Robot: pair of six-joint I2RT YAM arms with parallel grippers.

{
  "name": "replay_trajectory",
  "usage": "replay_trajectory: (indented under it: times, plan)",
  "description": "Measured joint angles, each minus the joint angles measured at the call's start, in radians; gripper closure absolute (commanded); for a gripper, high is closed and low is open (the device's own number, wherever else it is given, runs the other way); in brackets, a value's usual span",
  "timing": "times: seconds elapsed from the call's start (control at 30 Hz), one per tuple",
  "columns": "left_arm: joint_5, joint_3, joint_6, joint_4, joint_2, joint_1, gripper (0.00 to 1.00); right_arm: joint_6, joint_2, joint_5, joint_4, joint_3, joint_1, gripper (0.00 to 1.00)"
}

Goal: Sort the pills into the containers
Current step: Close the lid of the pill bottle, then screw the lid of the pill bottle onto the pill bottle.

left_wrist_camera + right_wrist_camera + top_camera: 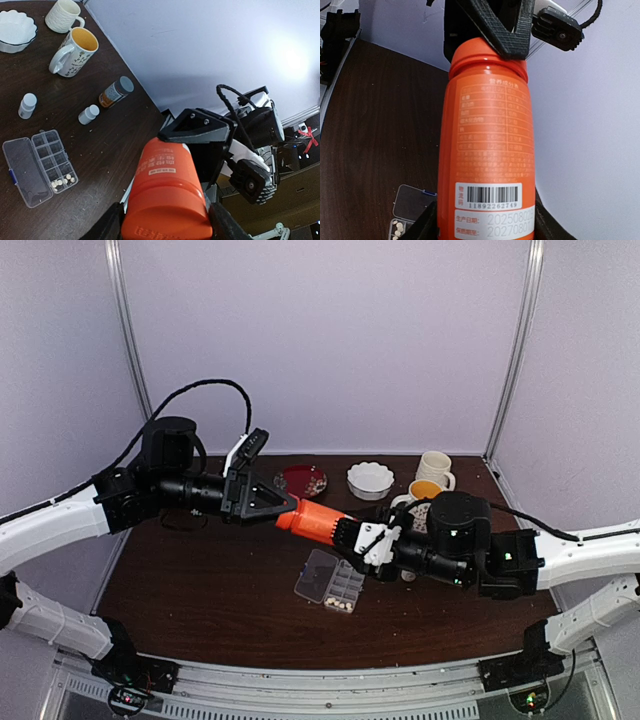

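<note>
Pills [62, 181], a small cream-white cluster, are shown lying together across the two cells at one end of the box [20, 172], which is laid flat on the bench [115, 155] with its clear lid swung open to one side; the cells [47, 150] are arranged in two rows. An orange bottle [315, 522] is held lengthwise in the air between the two arms, above the bench and, in the top view, just behind the box without touching it. The left end effector [283, 510] is closed on the cap end of the orange bottle, its fingers [112, 225] pressed against opposite sides. The right end effector [358, 537] is closed on the base end, where a barcode label [488, 196] is carried. No pills are held by either end effector. Beyond the box, two white bottles [27, 105] and a grey-capped bottle [116, 92] are placed near one another. Two mugs [74, 52], a white bowl [15, 30] and a red plate [302, 480] are set toward the far edge of the bench, well apart from the pills.
</note>
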Motion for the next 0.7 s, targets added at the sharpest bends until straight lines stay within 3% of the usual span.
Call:
replay_trajectory:
  times: [0.27, 0.4, 0.53, 0.7]
  plan:
    - [-0.036, 0.000, -0.047, -0.027, 0.002, -0.004, 1.00, -0.084, 0.035, 0.193, 0.040, 0.000, 0.073, 1.00]
    - [-0.043, 0.000, -0.063, 0.004, 0.001, -0.003, 1.00, -0.035, 0.036, 0.195, 0.033, 0.014, 0.073, 1.00]
    - [-0.034, 0.000, -0.034, 0.050, 0.001, 0.000, 1.00, 0.073, 0.011, 0.063, -0.046, 0.052, 0.024, 1.00]
    - [0.018, 0.000, 0.161, 0.071, 0.002, 0.000, 1.00, 0.237, -0.019, -0.261, -0.172, 0.106, -0.097, 1.00]
